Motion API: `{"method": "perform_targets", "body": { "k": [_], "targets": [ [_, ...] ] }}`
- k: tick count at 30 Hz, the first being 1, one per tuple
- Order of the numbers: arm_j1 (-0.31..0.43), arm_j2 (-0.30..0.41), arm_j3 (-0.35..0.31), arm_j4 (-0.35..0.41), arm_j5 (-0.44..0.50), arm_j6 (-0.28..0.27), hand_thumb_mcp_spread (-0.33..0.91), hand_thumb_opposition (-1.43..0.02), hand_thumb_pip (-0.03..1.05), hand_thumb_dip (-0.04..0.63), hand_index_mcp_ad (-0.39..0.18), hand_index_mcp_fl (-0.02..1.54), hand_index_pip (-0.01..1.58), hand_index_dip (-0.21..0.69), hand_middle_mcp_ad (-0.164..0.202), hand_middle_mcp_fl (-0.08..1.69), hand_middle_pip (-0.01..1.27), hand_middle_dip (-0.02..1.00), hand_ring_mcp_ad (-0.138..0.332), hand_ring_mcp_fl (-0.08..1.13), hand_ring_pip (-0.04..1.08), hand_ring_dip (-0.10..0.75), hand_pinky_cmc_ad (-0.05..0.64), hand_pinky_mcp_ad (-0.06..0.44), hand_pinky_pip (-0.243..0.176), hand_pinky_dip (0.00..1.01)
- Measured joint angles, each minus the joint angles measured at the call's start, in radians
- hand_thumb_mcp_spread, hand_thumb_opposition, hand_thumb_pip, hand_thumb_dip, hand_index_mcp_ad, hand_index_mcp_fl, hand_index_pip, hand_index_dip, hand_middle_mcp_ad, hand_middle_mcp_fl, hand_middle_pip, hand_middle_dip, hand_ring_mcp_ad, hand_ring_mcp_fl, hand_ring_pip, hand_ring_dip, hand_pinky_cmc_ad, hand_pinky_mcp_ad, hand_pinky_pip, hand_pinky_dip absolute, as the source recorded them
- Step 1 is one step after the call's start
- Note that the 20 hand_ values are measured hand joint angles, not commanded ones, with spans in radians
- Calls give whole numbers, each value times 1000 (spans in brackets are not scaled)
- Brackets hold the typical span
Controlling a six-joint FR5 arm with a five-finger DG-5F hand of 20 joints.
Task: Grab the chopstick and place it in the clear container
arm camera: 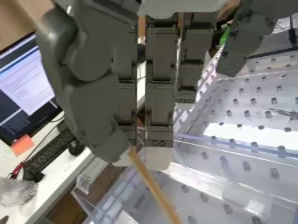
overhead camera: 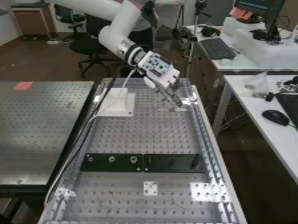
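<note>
high view, from above the near end: a long bench [overhead camera: 159, 135] topped with a perforated plate is seen down the middle, flanked by a metal table [overhead camera: 40, 125] and, across a gap, by a white desk [overhead camera: 243, 100]. over the bench's far part the white arm [overhead camera: 118, 32] is held at a slant, coming in from the upper left. across the bench, nearer the camera, two dark plates [overhead camera: 110, 162] are laid end to end. in the wrist view, the transparent walls and rim of the clear container [arm camera: 239, 145] can be made out below the fingertips, with the perforated surface seen through them. by the high view, the hand [overhead camera: 171, 95] is held tilted downward above the far right part of the bench, near the white block [overhead camera: 116, 104] but apart from it. the chopstick [arm camera: 154, 187], wooden and light brown, is pinched near one end between the thumb and the fingertips and is pointed down at a slant across the container's walls; whether its lower end is inside them cannot be told. smaller still, a square white plate [overhead camera: 150, 188] is set on the bench, just beyond its near end.
</note>
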Motion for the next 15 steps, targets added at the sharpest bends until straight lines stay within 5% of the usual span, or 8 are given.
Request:
{"method": "perform_targets", "body": {
  "k": [10, 15],
  "targets": [
    [-2, -1, 10, 19, -16, -41, 576, -897, 494, 333, -138, 1216, 45, 522, 56, 1227, 113, 607, 52, 393, 93, 424, 321, 265, 33, 171],
    [-4, 4, 28, 51, -54, -124, 531, -883, 494, 333, -148, 1126, 49, 522, 52, 1093, 113, 620, 52, 326, 94, 421, 323, 265, 19, 182]
  ]
}}
